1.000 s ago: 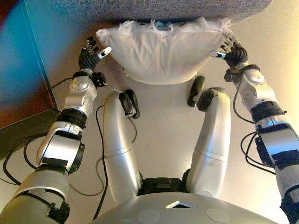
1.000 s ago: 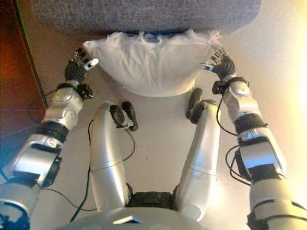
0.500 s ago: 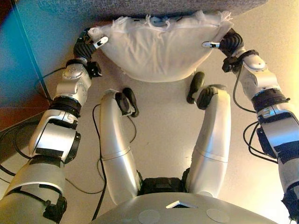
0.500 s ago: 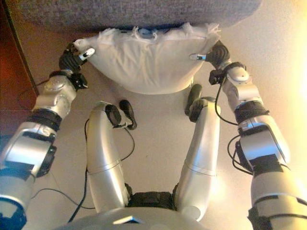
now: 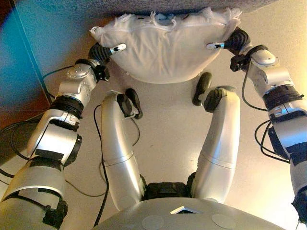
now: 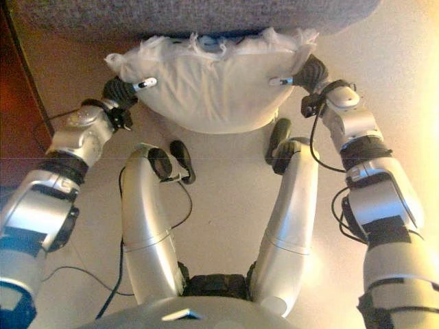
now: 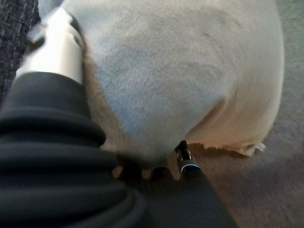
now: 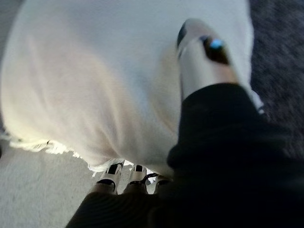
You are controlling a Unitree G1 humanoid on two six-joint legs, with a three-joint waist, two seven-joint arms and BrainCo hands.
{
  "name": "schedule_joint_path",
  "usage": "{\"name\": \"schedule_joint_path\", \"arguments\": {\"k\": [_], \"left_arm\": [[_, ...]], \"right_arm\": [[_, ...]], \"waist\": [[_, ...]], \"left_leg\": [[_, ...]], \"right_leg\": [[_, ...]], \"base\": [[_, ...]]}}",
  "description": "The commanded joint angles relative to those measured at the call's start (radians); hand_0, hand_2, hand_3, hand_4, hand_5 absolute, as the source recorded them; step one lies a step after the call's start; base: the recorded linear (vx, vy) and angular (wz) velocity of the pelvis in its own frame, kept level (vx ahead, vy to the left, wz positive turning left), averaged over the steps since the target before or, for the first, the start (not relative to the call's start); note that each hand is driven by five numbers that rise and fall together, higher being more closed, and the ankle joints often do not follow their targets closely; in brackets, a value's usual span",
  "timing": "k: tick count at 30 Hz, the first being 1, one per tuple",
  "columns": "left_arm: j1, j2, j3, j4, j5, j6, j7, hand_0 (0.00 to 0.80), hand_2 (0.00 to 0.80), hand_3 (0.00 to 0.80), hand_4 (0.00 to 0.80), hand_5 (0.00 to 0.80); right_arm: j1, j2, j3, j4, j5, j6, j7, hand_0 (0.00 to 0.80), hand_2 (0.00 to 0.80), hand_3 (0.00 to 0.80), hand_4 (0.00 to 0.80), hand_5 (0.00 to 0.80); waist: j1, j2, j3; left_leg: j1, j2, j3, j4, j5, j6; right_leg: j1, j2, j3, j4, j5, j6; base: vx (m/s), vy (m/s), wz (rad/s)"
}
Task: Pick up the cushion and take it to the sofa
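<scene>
A white cushion (image 5: 163, 48) with a frayed fringe rests between my two hands, its far edge against the front of the grey sofa (image 5: 144, 5). My left hand (image 5: 101, 51) is just starting to close on the cushion's left end, thumb on top and fingers underneath. My right hand (image 5: 236, 40) is just starting to close on the right end the same way. In the left wrist view the thumb (image 7: 57, 47) presses into the cushion (image 7: 180, 71), with fingertips showing below it. The right wrist view shows the same for the right thumb (image 8: 204, 61) on the cushion (image 8: 95, 71).
Beige floor (image 5: 168, 120) lies below the cushion. A dark reddish-brown piece of furniture (image 6: 14, 103) stands along the left side, close to my left arm. The sofa spans most of the far edge.
Both hands have moved in from beside the cushion and are just starting to close on its ends. The cushion is about as wide as before and still sits against the sofa.
</scene>
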Motion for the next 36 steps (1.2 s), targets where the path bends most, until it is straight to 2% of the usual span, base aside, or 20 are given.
{"name": "schedule_joint_path", "arguments": {"k": [1, 13, 17, 20, 25, 28, 31, 33, 36], "left_arm": [[-0.037, -0.022, -0.022, -0.016, -0.033, -0.004, -0.068, 0.800, 0.800, 0.800, 0.800, 0.800], [-0.008, -0.020, 0.000, -0.089, -0.022, -0.063, -0.045, 0.800, 0.800, 0.800, 0.800, 0.800], [0.025, -0.027, 0.021, -0.119, -0.035, -0.105, -0.043, 0.800, 0.800, 0.800, 0.800, 0.800], [0.071, -0.038, 0.047, -0.161, -0.010, -0.170, -0.009, 0.800, 0.800, 0.800, 0.800, 0.800], [0.203, -0.093, 0.133, -0.297, 0.091, -0.363, 0.156, 0.800, 0.800, 0.800, 0.800, 0.800], [0.276, -0.124, 0.178, -0.402, 0.135, -0.427, 0.203, 0.800, 0.800, 0.800, 0.800, 0.800], [0.330, -0.158, 0.205, -0.500, 0.203, -0.463, 0.245, 0.800, 0.800, 0.800, 0.800, 0.800], [0.355, -0.164, 0.214, -0.554, 0.241, -0.475, 0.269, 0.800, 0.800, 0.800, 0.800, 0.800], [0.410, -0.172, 0.254, -0.623, 0.235, -0.475, 0.253, 0.800, 0.800, 0.800, 0.800, 0.800]], "right_arm": [[-0.047, 0.021, 0.053, -0.020, 0.002, -0.022, 0.036, 0.800, 0.800, 0.800, 0.800, 0.800], [0.007, 0.028, 0.001, -0.101, 0.076, -0.043, 0.015, 0.800, 0.800, 0.800, 0.800, 0.800], [0.057, 0.033, -0.032, -0.141, 0.100, -0.087, -0.012, 0.800, 0.800, 0.800, 0.800, 0.800], [0.125, 0.043, -0.061, -0.211, 0.089, -0.133, -0.056, 0.800, 0.800, 0.800, 0.800, 0.800], [0.314, 0.089, -0.159, -0.372, 0.060, -0.206, -0.127, 0.800, 0.800, 0.800, 0.800, 0.800], [0.406, 0.134, -0.219, -0.450, 0.031, -0.279, -0.166, 0.800, 0.800, 0.800, 0.800, 0.800], [0.478, 0.189, -0.267, -0.530, 0.007, -0.336, -0.187, 0.800, 0.800, 0.800, 0.800, 0.800], [0.514, 0.209, -0.294, -0.592, 0.013, -0.345, -0.187, 0.800, 0.800, 0.800, 0.800, 0.800], [0.610, 0.245, -0.331, -0.670, 0.013, -0.375, -0.172, 0.800, 0.800, 0.800, 0.800, 0.800]], "waist": [[0.003, 0.027, -0.009], [0.005, 0.028, -0.009], [0.004, 0.025, -0.009], [0.000, 0.019, -0.009], [-0.006, 0.007, -0.009], [-0.003, -0.006, -0.009], [0.000, -0.024, -0.009], [0.003, -0.036, -0.009], [0.015, -0.055, -0.028]], "left_leg": [[0.004, 0.009, 0.040, -0.074, 0.049, 0.013], [0.023, 0.012, 0.041, -0.088, 0.059, 0.009], [0.045, 0.016, 0.039, -0.107, 0.070, 0.003], [0.082, 0.024, 0.039, -0.144, 0.086, -0.009], [0.218, 0.019, 0.040, -0.283, 0.127, -0.042], [0.310, 0.011, 0.031, -0.390, 0.160, -0.058], [0.424, -0.006, 0.022, -0.537, 0.205, -0.068], [0.513, -0.019, 0.018, -0.645, 0.238, -0.069], [0.674, -0.062, 0.021, -0.805, 0.286, -0.065]], "right_leg": [[0.068, -0.040, 0.051, -0.017, -0.040, 0.011], [0.092, -0.044, 0.051, -0.032, -0.026, 0.017], [0.116, -0.040, 0.048, -0.045, -0.020, 0.020], [0.157, -0.031, 0.040, -0.076, -0.012, 0.026], [0.297, 0.007, 0.023, -0.193, 0.026, 0.048], [0.387, 0.021, 0.004, -0.273, 0.052, 0.065], [0.499, 0.025, -0.022, -0.396, 0.078, 0.085], [0.586, 0.022, -0.043, -0.496, 0.097, 0.095], [0.748, 0.021, -0.092, -0.652, 0.124, 0.103]], "base": [[0.000, 0.000, 0.00], [0.000, 0.000, 0.00], [0.000, 0.000, 0.00], [-0.002, -0.042, 0.00], [-0.006, -0.055, 0.00], [-0.061, -0.066, 0.03], [-0.066, -0.055, -0.04], [-0.030, -0.069, -0.01], [0.105, -0.087, 0.07]]}}
